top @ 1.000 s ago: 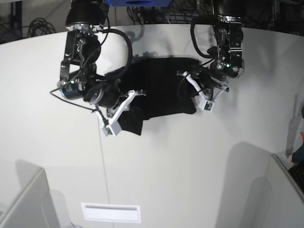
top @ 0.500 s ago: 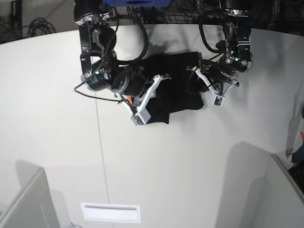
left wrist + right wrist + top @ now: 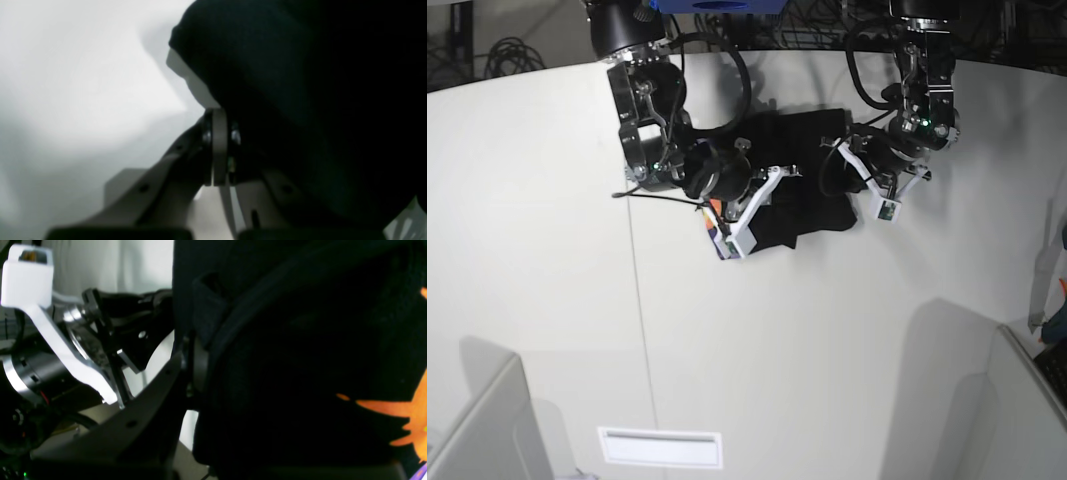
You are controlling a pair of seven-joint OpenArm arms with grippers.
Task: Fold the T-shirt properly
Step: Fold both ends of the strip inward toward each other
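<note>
Now both claws clamped on shirt (image 3: 802,180): right claw (image 3: 727,235) at one end, left claw (image 3: 867,190) opposite; long axis between.

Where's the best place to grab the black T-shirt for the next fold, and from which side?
Probably by its folded outer edges. The T-shirt lies bunched between the arms; the right gripper and left gripper each pinch an edge from opposite sides, with the cloth slack between them.

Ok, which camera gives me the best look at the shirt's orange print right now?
The right wrist view: the orange print shows clearly at its right edge on the black T-shirt. The base view gives only a small orange glimpse beside the right arm. The left wrist view shows only black cloth.
</note>
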